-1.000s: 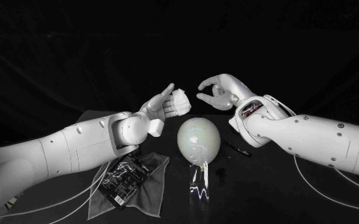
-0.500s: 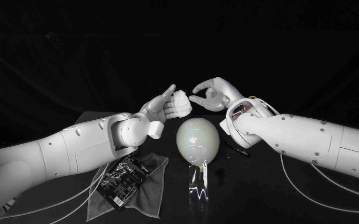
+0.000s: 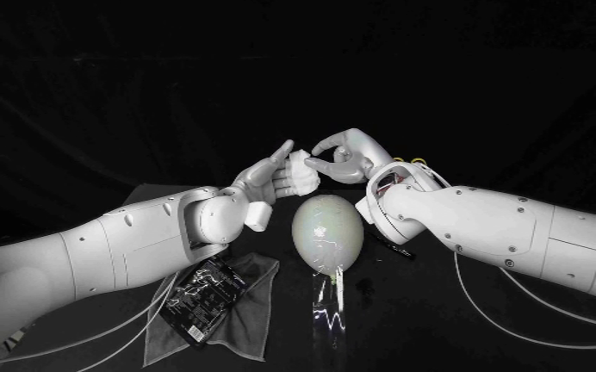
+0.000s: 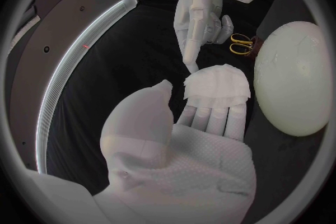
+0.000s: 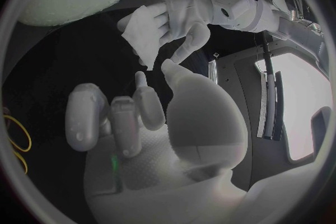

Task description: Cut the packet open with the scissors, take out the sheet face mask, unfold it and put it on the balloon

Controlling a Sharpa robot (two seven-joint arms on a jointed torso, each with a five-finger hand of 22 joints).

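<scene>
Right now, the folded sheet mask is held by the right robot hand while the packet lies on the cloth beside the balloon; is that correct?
Not quite: the left robot hand holds the folded sheet mask, as the head view shows; the right robot hand only reaches toward it. The packet does lie on the cloth beside the balloon.

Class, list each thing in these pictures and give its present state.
Sheet mask: folded, held in left hand.
Right hand: fingertips at the mask's edge, grip unclear.
Balloon: inflated, bare, lying on table.
Packet: lying on the cloth.
Scissors: lying unheld beside balloon.
</scene>
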